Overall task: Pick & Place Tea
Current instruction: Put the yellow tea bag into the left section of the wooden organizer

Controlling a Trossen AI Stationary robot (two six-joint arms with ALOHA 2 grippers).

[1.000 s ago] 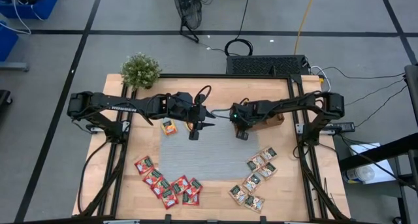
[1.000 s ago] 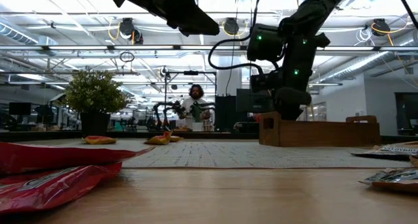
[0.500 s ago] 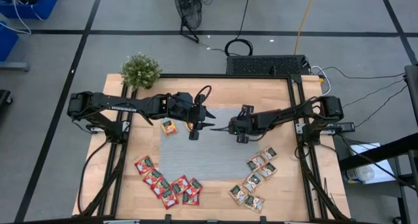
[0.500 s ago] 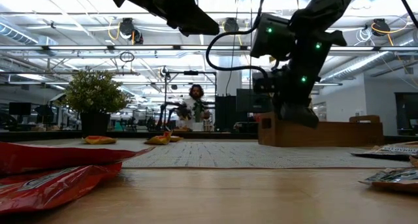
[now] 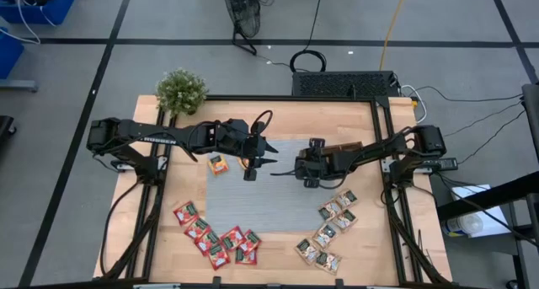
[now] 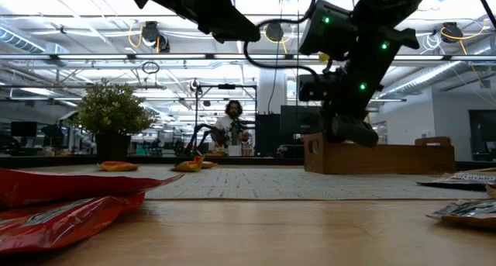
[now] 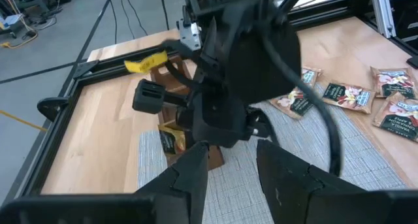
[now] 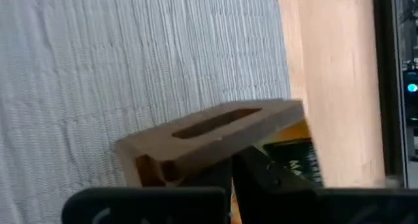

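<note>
The right gripper (image 5: pixel 296 168) is clenched with nothing visibly in its jaws, above the grey mat (image 5: pixel 269 206). The left gripper (image 5: pixel 268 153) hovers at its 10 o'clock, fingers partly apart, holding nothing. The wooden compartment tray (image 5: pixel 347 152) holds an orange-yellow sachet (image 8: pixel 292 160) visible behind its wall. On the table: two orange sachets (image 5: pixel 218 163) at 9 o'clock, seven red sachets (image 5: pixel 214 238) at 7 o'clock, six pale-green sachets (image 5: pixel 330 226) at 5 o'clock.
</note>
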